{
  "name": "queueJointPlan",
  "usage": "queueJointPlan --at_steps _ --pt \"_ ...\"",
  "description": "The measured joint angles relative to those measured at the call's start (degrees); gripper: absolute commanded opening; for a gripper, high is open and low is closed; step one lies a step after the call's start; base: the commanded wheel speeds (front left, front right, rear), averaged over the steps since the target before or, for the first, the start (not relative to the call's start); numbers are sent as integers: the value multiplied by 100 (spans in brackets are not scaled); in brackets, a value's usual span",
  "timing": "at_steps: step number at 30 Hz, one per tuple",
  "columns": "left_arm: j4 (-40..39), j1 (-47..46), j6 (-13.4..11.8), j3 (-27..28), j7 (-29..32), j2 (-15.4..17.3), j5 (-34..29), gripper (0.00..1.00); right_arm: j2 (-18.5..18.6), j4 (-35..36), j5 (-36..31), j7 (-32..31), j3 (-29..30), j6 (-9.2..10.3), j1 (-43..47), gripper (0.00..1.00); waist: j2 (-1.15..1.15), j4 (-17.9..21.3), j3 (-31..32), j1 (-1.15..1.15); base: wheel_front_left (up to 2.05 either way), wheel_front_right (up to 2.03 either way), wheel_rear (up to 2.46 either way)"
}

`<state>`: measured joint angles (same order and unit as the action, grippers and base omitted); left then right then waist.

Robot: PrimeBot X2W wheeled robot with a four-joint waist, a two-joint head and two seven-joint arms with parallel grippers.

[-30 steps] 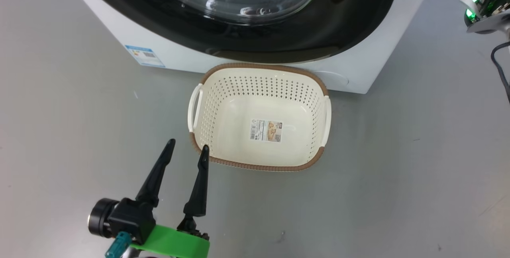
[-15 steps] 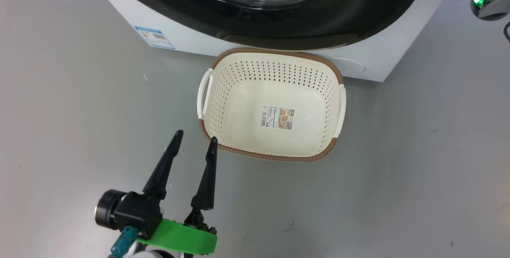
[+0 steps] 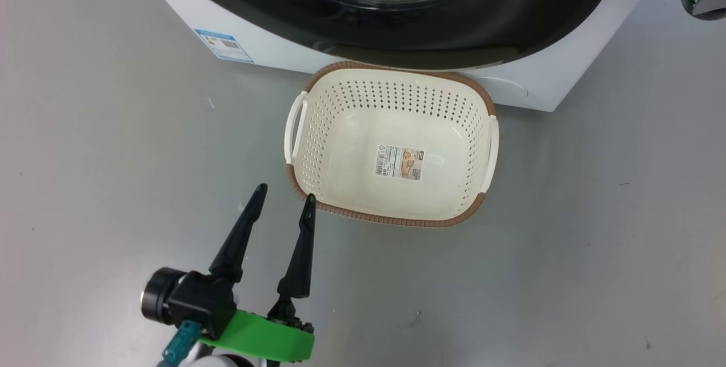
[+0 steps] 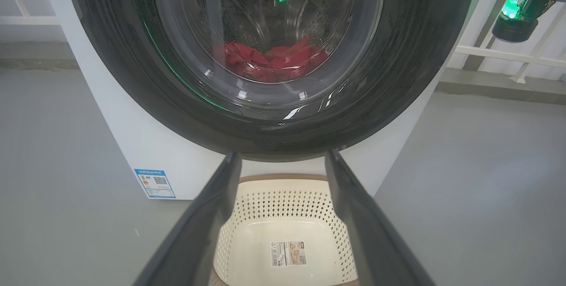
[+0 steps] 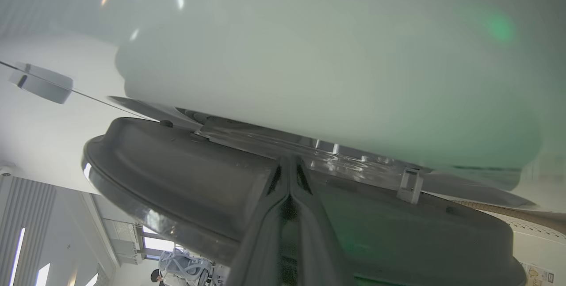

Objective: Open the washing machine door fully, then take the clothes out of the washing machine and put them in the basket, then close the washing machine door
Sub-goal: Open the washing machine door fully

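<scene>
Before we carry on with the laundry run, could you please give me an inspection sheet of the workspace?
Surface: grey floor, few small marks.
Job's things: washing machine door shut or barely ajar; red clothes inside the washing machine, behind its glass; basket on the floor before it, holding just a label.
Clutter: nothing seen.
Tools: left tool open, by the basket's near left corner; right tool shut, tips at the door's edge.
Cables: nothing seen.
Surroundings: white railing; a person far behind.

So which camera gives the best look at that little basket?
The head view: the whole basket, rim and handles. In the left wrist view the left gripper hides its sides; the right wrist view catches a sliver of brown rim.
</scene>
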<state>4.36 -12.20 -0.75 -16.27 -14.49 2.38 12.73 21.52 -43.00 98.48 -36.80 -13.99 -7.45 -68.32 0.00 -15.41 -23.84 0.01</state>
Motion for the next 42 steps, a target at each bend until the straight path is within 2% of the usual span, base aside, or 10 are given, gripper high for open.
queueJointPlan --at_steps 11,23,42 --pt "19 4 -32 -5 0 -1 4 100 -105 387 -127 -241 16 34 504 0 0 88 262 0 0 0 0" --pt "68 108 -24 -25 0 1 -3 100 -379 815 -255 -615 -109 34 1341 0 0 187 662 0 0 0 0" --pt "116 686 24 23 1 7 -5 100 -737 1564 -525 -949 -335 34 2670 0 0 101 1404 0 0 0 0"
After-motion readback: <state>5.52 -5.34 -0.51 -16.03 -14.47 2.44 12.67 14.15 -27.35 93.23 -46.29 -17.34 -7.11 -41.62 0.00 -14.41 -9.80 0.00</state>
